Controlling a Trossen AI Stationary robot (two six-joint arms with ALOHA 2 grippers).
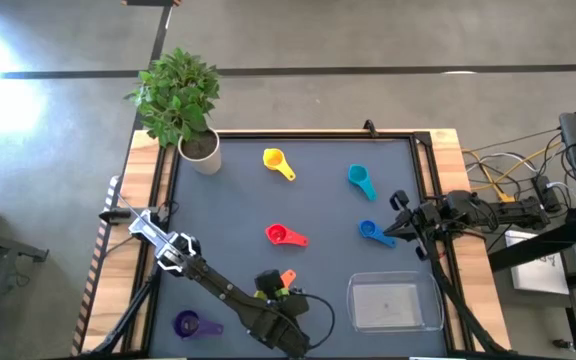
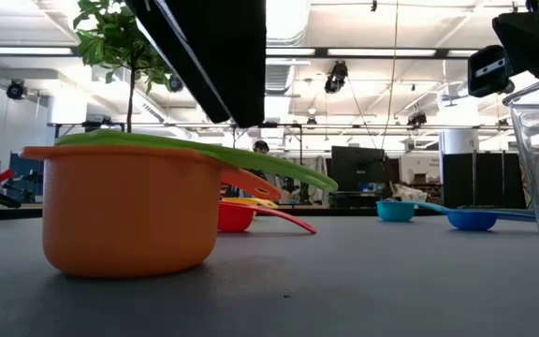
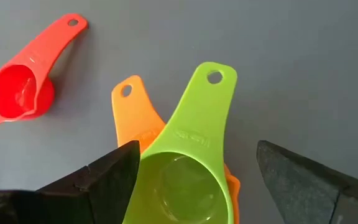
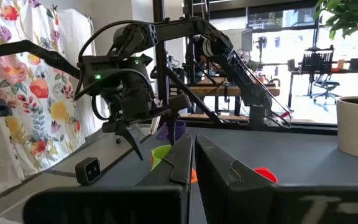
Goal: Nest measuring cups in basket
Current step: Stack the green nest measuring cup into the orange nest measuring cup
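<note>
Your left gripper (image 3: pixel 197 180) hangs with its fingers spread wide on either side of the green cup (image 3: pixel 188 168), which sits nested in the orange cup (image 2: pixel 124 211) on the table; nothing is gripped. Close squarely across both rims, so you lift the pair together. To the right lies the basket (image 1: pixel 395 305); the right gripper (image 1: pixel 400 222) waits clenched beside the blue cup (image 1: pixel 372 231).

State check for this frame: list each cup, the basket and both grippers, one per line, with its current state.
green cup: nested in the orange cup
orange cup: upright on the table, outside the basket
red cup: loose on the table
yellow cup: loose
teal cup: loose
blue cup: loose
purple cup: loose
basket: holds no cups
left gripper: open around the green cup
right gripper: shut, empty
</note>
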